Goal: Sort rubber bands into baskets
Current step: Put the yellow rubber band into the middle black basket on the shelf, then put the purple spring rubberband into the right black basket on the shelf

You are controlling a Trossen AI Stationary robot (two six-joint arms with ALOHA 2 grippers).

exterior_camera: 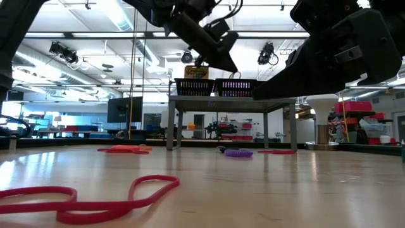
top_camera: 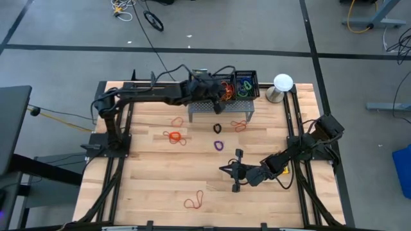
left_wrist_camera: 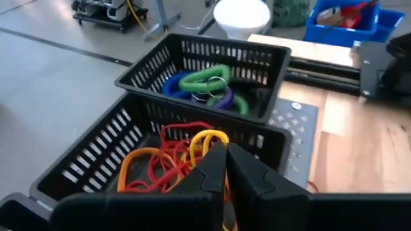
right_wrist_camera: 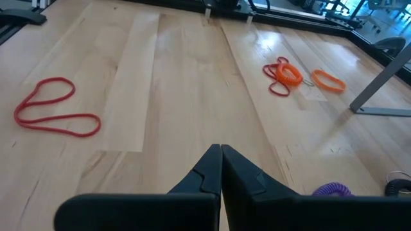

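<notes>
Left claw (left_wrist_camera: 221, 168): fingers pressed together, poised over the middle basket (left_wrist_camera: 115, 154) on the grey perforated stand (top_camera: 218, 110) at the worktop's far edge. A yellow-orange band (left_wrist_camera: 207, 138) lies right at its tips; cannot tell whether it is pinched or already let go. Hovering there suits a drop into the bin holding the red and orange loops (left_wrist_camera: 164, 163).

Neighbouring basket (left_wrist_camera: 212, 58), nearer the far right corner, holds green, blue and purple coils (left_wrist_camera: 205, 83), so the sort looks to go by colour family.

Right claw (right_wrist_camera: 220, 168): clenched on nothing, parked low over the worktop (right_wrist_camera: 160, 77) toward the near right.

Loose bands on the worktop:
- long red loop (right_wrist_camera: 54, 115) near the near edge, flattened and folded on itself, long axis slanting between the near and left edges.
- orange-red tangle (top_camera: 173, 136) left of centre; no clear axis.
- purple coil (top_camera: 218, 145) and black band (top_camera: 217, 128) mid-worktop, just in front of the stand.
- red loop (top_camera: 239, 125) by the stand's right leg.
</notes>
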